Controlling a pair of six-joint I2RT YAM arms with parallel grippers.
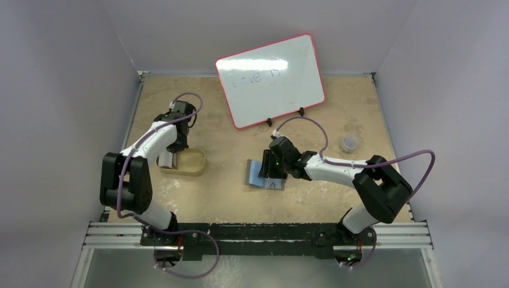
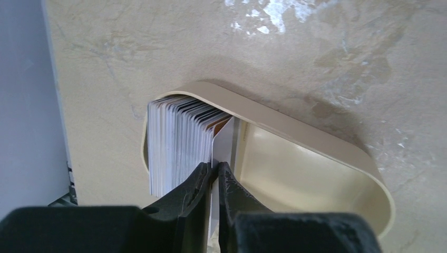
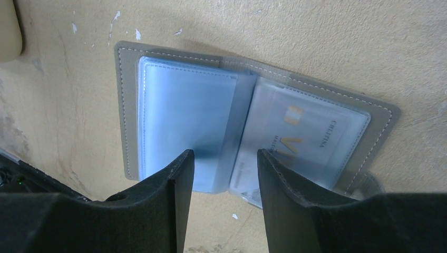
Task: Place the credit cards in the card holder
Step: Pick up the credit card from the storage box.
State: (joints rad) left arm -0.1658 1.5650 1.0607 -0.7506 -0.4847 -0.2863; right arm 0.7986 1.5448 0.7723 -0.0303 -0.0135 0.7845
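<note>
1 gold tin is seen on the table's left side, 1 end packed with upright credit cards, too many to be counted. 1 white card is pinched by the nearly closed left gripper. 1 card holder, grey with blue-grey sleeves, is laid open mid-table, with 1 sleeved card inside. The right gripper is poised over it, jaws apart, nothing grasped.
</note>
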